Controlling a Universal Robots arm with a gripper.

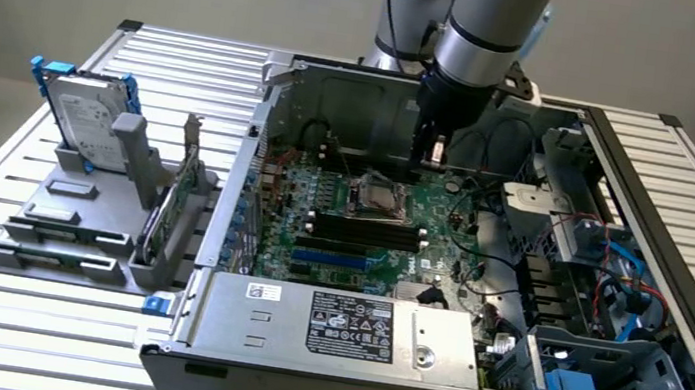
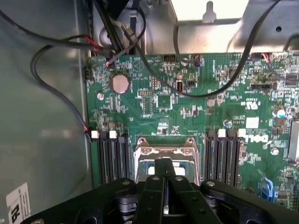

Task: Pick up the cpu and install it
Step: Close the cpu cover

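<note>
My gripper [image 1: 435, 156] hangs inside the open computer case, above the green motherboard [image 1: 447, 208] and a little behind the CPU socket [image 1: 374, 197]. In the wrist view its black fingers [image 2: 154, 186] are pressed together, the gripper [image 2: 163, 164] shut with nothing visible between them. Just past the tips lies the socket's metal frame [image 2: 166, 150], flanked by black memory slots [image 2: 112, 156]. A pale shiny surface [image 2: 148, 166] shows inside the frame; I cannot tell whether it is the cpu.
Black cables [image 2: 56, 88] loop over the board near the case wall [image 2: 42, 140]. The power supply [image 1: 344, 326] sits at the case front and a drive cage [image 1: 546, 216] at the exterior view's right. Outside, a grey rack [image 1: 74, 230] holds a hard drive with blue brackets [image 1: 83, 110].
</note>
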